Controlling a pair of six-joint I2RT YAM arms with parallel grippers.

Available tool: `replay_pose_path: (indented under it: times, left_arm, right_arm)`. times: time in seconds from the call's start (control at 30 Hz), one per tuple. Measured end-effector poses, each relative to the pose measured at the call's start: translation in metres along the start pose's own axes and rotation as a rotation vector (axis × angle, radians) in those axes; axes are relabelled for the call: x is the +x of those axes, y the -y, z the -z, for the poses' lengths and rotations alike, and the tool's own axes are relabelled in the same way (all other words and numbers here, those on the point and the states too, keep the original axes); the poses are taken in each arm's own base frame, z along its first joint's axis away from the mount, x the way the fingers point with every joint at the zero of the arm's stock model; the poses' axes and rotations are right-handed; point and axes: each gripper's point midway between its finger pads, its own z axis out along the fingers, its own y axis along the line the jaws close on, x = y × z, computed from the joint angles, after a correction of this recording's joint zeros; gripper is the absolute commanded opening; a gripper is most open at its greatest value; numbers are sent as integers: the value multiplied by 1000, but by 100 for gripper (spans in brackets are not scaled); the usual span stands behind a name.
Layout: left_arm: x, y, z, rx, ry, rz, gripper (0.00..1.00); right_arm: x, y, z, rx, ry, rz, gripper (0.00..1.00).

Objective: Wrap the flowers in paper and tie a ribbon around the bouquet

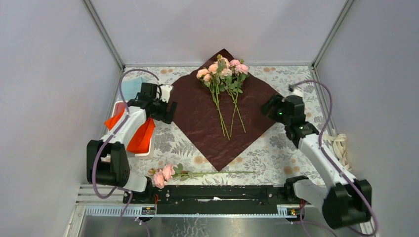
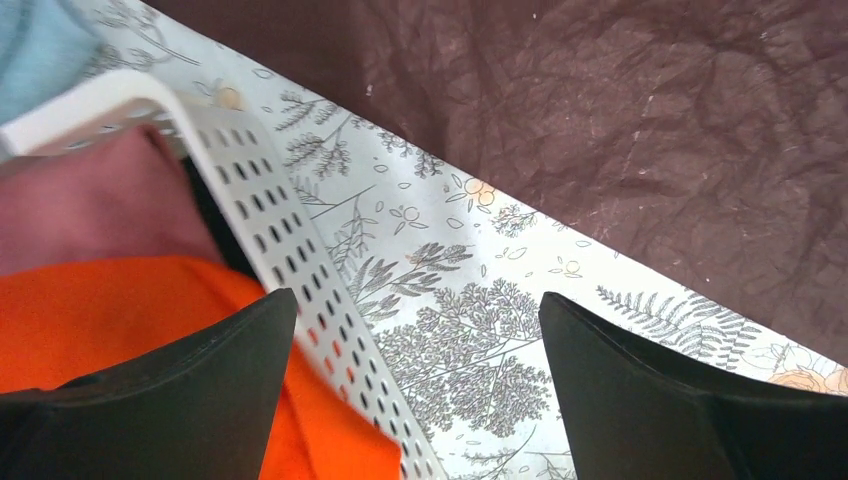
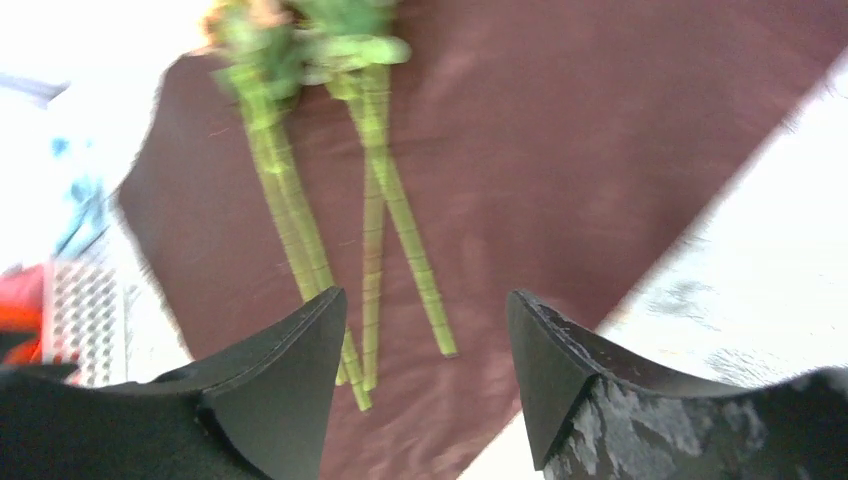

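Flowers [image 1: 223, 74]: lying flat on the middle of the paper [image 1: 197, 123], pink heads toward the far corner, stems pointing at the near corner. Probably put that way so the sides can fold over.
Paper: spread out flat like a diamond on the desk [image 1: 173, 145], one corner near and one far. Not folded yet.
Spare flower [image 1: 165, 173]: lying alone by the near edge of the desk, off the paper. Likely waiting to join the bunch.
Ribbon [image 1: 340, 148]: heaped at the right edge of the desk, well away from the paper. Not needed until the wrapping is done.
Right fingers [image 3: 250, 400]: apart, holding nothing, over the paper's right corner, pointing toward the stems.
Left fingers [image 2: 190, 390]: wide apart, holding nothing, over the desk between the basket [image 2: 250, 200] and the paper's left edge.
Basket: white, full of holes, at the left of the desk, with an orange cloth [image 2: 100, 320] inside and a blue cloth [image 1: 131, 88] just behind.
Desk: covered in a pale sheet printed with leaves and flowers.
Room: plain grey walls [image 1: 49, 74] on three sides.
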Motion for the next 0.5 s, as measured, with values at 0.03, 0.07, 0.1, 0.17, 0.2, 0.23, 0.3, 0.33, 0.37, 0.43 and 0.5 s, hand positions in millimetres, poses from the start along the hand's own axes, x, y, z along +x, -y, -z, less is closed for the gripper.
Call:
replay_pose_path:
  times: [0.03, 0.07, 0.1, 0.17, 0.2, 0.23, 0.3, 0.33, 0.37, 0.43, 0.5]
  left_arm:
    - [-4, -1, 8, -3, 23, -6, 98]
    - [-7, -2, 14, -7, 39, -11, 98]
    - [-9, -3, 19, -12, 55, -16, 99]
    - [-11, -7, 26, -22, 71, -20, 98]
    - [-10, -8, 27, -25, 69, -15, 98]
    - [-8, -10, 28, -26, 64, -8, 98]
    - [0, -16, 28, -27, 39, 19, 98]
    - [3, -19, 28, -27, 30, 31, 98]
    - [5, -20, 28, -26, 24, 42, 98]
    - [9, -23, 30, -27, 15, 58, 98]
    - [10, -22, 30, -18, 12, 62, 98]
  right_arm:
    - [-1, -24, 12, -62, 36, 72, 65]
    - [3, -48, 22, -134, 54, 142, 65]
    - [12, -77, 34, -229, 65, 228, 65]
    - [53, -137, 58, -454, 13, 436, 70]
    - [77, -158, 66, -545, -31, 531, 76]
    - [107, -179, 76, -637, -88, 654, 78]
    - [174, -213, 92, -805, -205, 903, 82]
    - [215, -222, 99, -883, -275, 1031, 84]
    - [249, -223, 103, -939, -339, 1131, 84]
    - [305, -208, 111, -1010, -463, 1294, 84]
    - [340, -184, 115, -1042, -570, 1414, 84]
